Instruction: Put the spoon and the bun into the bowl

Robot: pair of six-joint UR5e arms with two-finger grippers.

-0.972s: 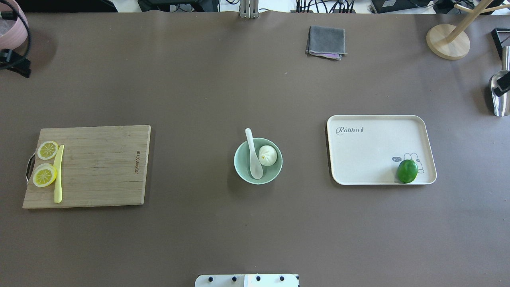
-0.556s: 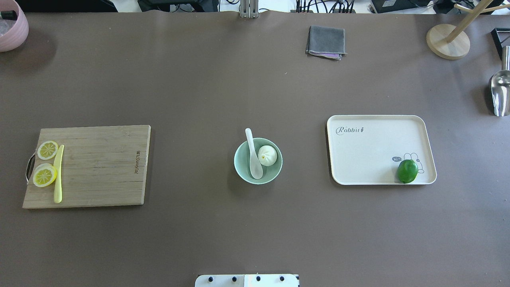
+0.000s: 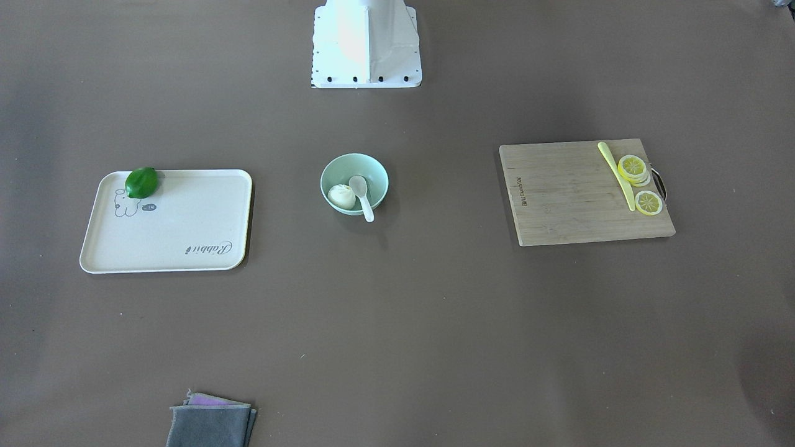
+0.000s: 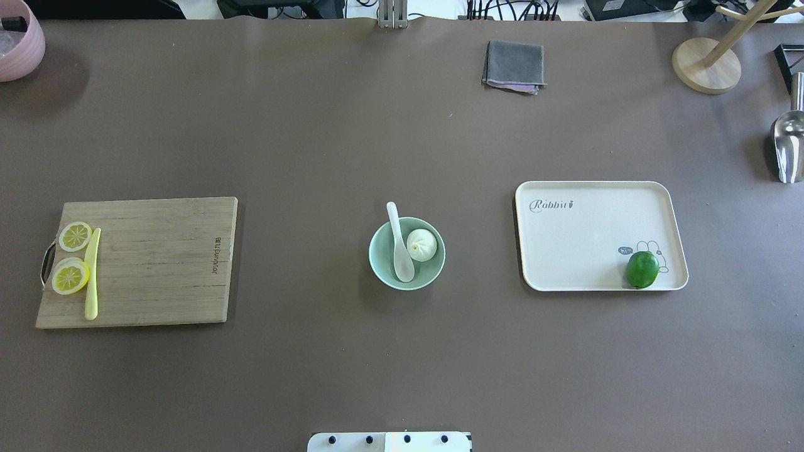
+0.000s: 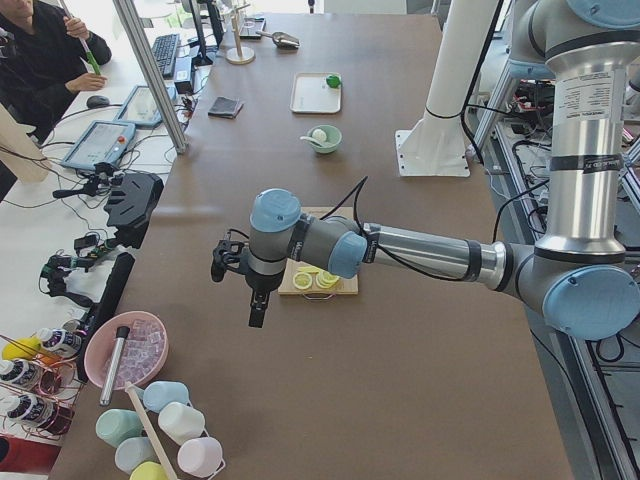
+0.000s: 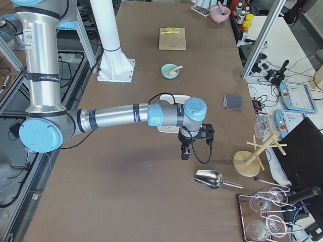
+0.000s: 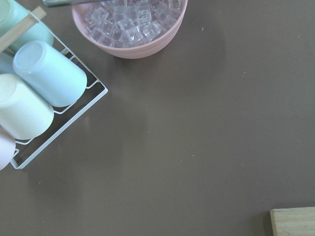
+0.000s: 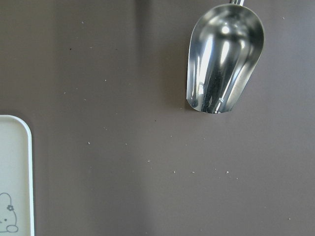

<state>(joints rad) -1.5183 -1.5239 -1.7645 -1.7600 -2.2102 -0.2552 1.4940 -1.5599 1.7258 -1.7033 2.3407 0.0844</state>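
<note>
The mint-green bowl point(image 4: 383, 271) point(image 3: 366, 164) stands at the table's middle. The white spoon point(image 4: 399, 245) point(image 3: 362, 194) lies in it with its scoop inside and its handle over the far rim. The white bun point(image 4: 422, 245) point(image 3: 341, 196) sits in the bowl beside the spoon. Both grippers are out of the overhead and front views. My left gripper point(image 5: 256, 308) hangs over the table's left end, far from the bowl. My right gripper point(image 6: 185, 151) hangs over the right end past the tray. I cannot tell whether either is open or shut.
A wooden board point(image 4: 151, 263) with lemon slices point(image 4: 70, 276) and a yellow utensil point(image 4: 92, 273) lies left. A white tray point(image 4: 584, 238) with a lime point(image 4: 642, 269) lies right. A grey cloth point(image 4: 514, 65), a metal scoop point(image 4: 788, 144) point(image 8: 224, 59), a pink ice bowl point(image 7: 130, 29) and cups point(image 7: 47, 73) stand at the edges.
Both arms' ends, seen at the left and right edges of the overhead view a second ago, have moved out of that view. Bowl, spoon and bun have not moved.
</note>
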